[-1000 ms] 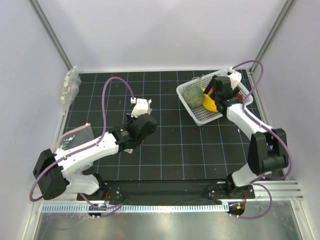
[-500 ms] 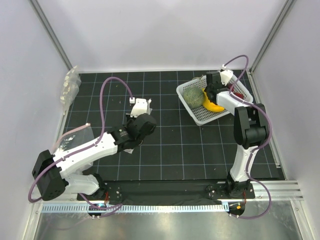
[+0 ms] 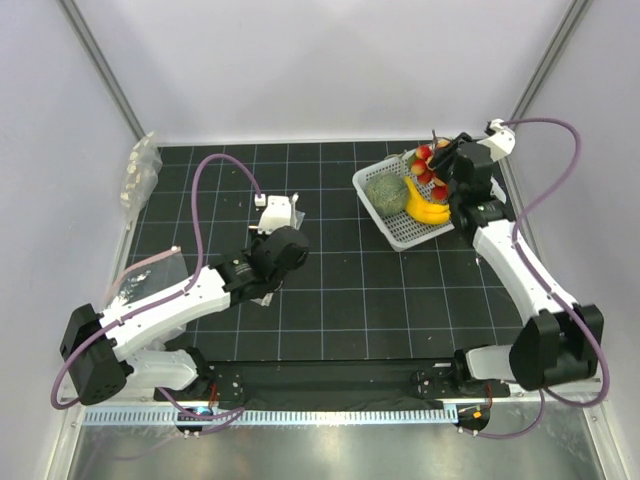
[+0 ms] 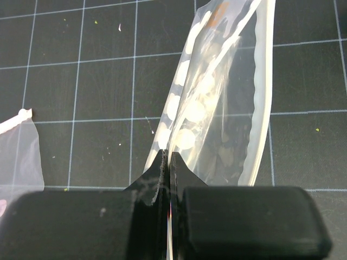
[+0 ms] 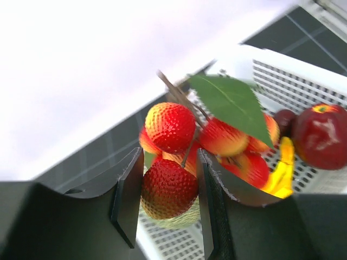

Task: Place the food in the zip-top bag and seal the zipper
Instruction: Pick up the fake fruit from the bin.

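1. Right gripper (image 5: pixel 168 189) is pinching the food (image 5: pixel 169 128). Its fingers are pressing on the lowest red fruit, and the rest of the cluster, with a stem and a green leaf, is sticking out past the tips.
2. Food is hanging over the far right part of the white basket (image 3: pixel 396 238), which is sitting at the worktop's far right corner. Cannot tell whether the cluster is touching anything in it.
3. Lying in the basket: yellow banana (image 3: pixel 428 208), round green vegetable (image 3: pixel 383 191), and a red apple (image 5: pixel 323 135) just beside the banana.
4. Left gripper (image 4: pixel 167 162) is pressing together on one edge of the zip-top bag (image 4: pixel 217 108) — the dotted film is fanning away from the tips over the black gridded worktop (image 3: pixel 350 290).
5. That grip is sitting left of the worktop's centre, well apart from the basket.
6. Bag mouth — cannot tell whether it is standing open or closed.
7. Clear bags are lying at the far left corner (image 3: pixel 140 170) and along the left edge (image 3: pixel 150 270).
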Tool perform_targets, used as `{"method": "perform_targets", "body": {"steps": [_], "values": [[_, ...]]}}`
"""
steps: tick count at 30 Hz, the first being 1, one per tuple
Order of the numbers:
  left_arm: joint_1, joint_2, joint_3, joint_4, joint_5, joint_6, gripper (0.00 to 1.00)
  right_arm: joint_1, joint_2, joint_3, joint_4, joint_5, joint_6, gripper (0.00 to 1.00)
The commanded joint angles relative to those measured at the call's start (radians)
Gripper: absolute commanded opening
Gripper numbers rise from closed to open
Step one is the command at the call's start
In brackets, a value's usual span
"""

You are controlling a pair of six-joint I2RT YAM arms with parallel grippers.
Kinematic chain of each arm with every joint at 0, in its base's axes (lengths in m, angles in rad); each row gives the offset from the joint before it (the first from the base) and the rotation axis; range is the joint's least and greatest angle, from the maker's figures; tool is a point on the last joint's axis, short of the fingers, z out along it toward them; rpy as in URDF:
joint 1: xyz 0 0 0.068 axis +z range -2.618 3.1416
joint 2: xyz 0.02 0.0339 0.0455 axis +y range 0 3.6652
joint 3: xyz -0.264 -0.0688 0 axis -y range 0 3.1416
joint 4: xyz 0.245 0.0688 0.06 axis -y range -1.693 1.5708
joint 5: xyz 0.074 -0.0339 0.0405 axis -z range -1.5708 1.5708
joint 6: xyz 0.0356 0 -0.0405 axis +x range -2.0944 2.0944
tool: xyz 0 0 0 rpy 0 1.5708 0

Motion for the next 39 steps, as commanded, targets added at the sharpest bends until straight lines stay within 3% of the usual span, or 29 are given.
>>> {"method": "perform_targets", "body": {"steps": [1,5,15,21,22,26,33,39], "values": [[-0.002,-0.021,0.012,0.021,-0.014,-0.008,0.0,0.003,-0.078,-0.054,0.038,-0.112,0.031,0.13],[0.0,-0.013,0.014,0.021,-0.018,-0.005,0.01,0.006,-0.199,-0.112,0.041,-0.18,0.054,0.13],[-0.002,-0.002,0.009,0.038,0.021,0.0,0.01,0.026,-0.26,-0.252,0.089,-0.456,0.105,0.13],[-0.002,0.027,0.011,0.063,0.074,0.011,0.01,0.034,-0.226,-0.262,0.089,-0.444,0.082,0.15],[-0.002,0.029,0.012,0.064,0.078,0.012,0.0,0.034,-0.198,-0.259,0.089,-0.449,0.08,0.18],[-0.002,0.033,0.011,0.066,0.084,0.015,0.0,0.033,-0.134,-0.244,0.063,-0.452,0.06,0.58],[-0.002,0.039,0.012,0.064,0.08,0.023,0.0,0.034,-0.124,-0.216,-0.023,-0.303,0.016,0.85],[-0.002,0.041,0.014,0.063,0.081,0.026,0.0,0.034,-0.134,-0.209,-0.02,-0.211,-0.082,0.87]]}}
